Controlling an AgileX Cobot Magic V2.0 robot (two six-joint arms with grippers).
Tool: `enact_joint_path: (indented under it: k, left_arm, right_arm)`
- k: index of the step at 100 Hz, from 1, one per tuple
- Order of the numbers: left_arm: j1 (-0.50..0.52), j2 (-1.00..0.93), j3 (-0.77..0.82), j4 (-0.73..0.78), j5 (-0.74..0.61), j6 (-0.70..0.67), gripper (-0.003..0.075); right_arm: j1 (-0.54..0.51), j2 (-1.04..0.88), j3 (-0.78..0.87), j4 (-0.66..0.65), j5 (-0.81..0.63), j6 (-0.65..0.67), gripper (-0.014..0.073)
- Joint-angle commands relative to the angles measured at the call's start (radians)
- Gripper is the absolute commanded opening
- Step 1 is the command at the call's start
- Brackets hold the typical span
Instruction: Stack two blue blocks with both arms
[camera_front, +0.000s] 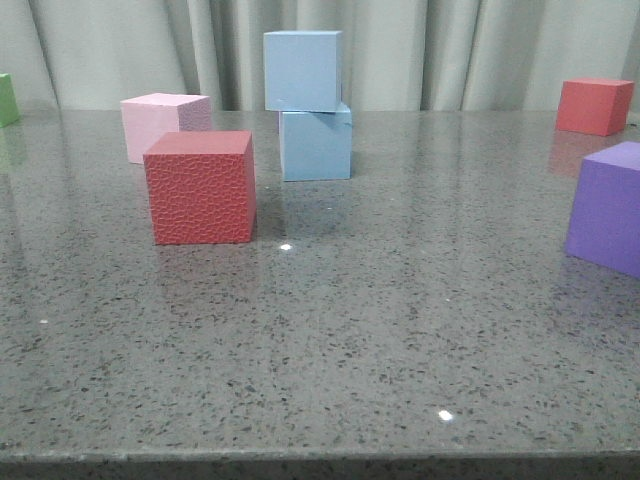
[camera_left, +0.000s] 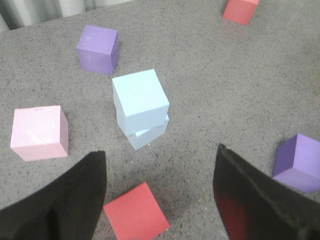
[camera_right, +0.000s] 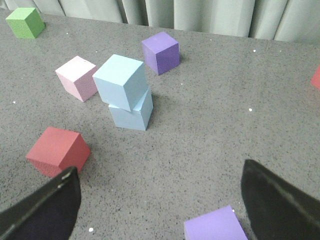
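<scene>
From where I sit the stack looks done: the upper blue block (camera_front: 303, 70) sits on the lower blue block (camera_front: 316, 145), twisted and offset a little but resting flat. My left gripper (camera_left: 160, 192) hangs wide and holds nothing, the stack ahead of its fingertips, well clear. My right gripper (camera_right: 160, 200) is even wider and empty, the stack ahead and apart. I judge only retreat remains.

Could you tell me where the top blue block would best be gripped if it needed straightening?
Probably the top blue block by two opposite vertical faces, coming from above. It sits twisted and offset on the lower blue block, so align the tool with its own faces.
</scene>
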Motion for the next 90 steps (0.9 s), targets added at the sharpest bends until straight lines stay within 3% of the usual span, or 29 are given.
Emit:
enact_joint_path:
  k: [1,22,36,48,62,74,90]
  left_arm:
    - [-0.01,-0.119,0.099,0.005,-0.14,0.003,0.0438]
    - [-0.01,-0.329,0.391,-0.003,-0.28,-0.006,0.0416]
    - [-0.01,-0.472,0.552,-0.003,-0.355,-0.008,0.0314]
    - [-0.01,-0.591,0.667,-0.003,-0.414,-0.008,0.0173]
    - [-0.01,-0.718,0.776,-0.003,-0.45,-0.008,0.0032]
    - [-0.01,-0.804,0.852,0.005,-0.452,-0.008,-0.0018]
    - [-0.01,-0.9,0.954,0.016,-0.458,0.002,-0.0018]
  right_arm:
    - [-0.002,-0.055,0.015,-0.021,-0.091,-0.007,0.0643]
    - [-0.002,-0.163,0.097,-0.021,-0.125,-0.007,0.0643]
    - [-0.002,-0.226,0.147,-0.021,-0.154,-0.007,0.0617]
    - [-0.002,-0.27,0.192,-0.021,-0.165,-0.007,0.0455]
    - [-0.002,-0.318,0.254,-0.021,-0.193,-0.007,0.0156]
    - [-0.002,-0.364,0.314,-0.021,-0.235,-0.007,-0.0076]
    - [-0.002,-0.423,0.38,-0.02,-0.252,-0.007,-0.0069]
